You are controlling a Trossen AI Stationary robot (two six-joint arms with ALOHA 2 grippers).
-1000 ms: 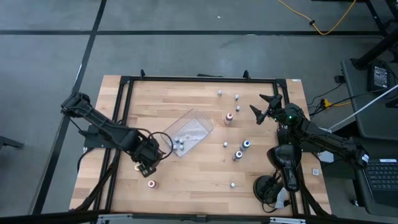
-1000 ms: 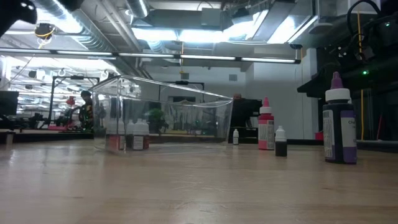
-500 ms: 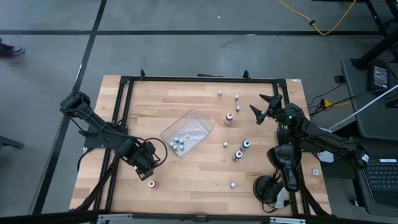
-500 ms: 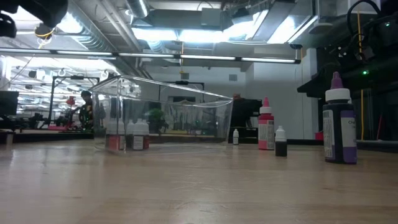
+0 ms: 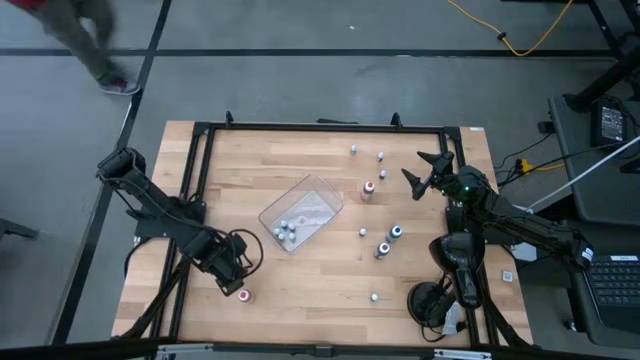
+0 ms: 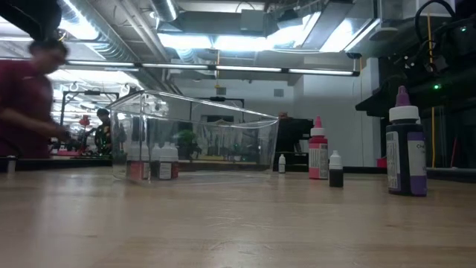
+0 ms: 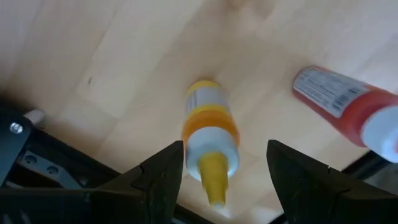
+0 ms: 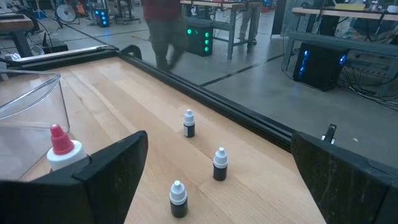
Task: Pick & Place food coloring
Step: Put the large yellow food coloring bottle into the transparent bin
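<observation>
Spanning a black-framed wooden table (image 5: 320,300), the workspace sits on grey floor where a person (image 5: 85,35) walks past. Left gripper (image 7: 221,180), fingers half-spread, straddles an upright orange bottle (image 7: 208,140) beside a red one (image 7: 345,109); contact unclear. Right gripper (image 5: 425,172) waits wide open, empty.

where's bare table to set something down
The wooden table is bare between the clear plastic tray and the rear rail, and along the front middle. Crowded: small dropper bottles right of the tray; left gripper over an orange bottle.
</observation>
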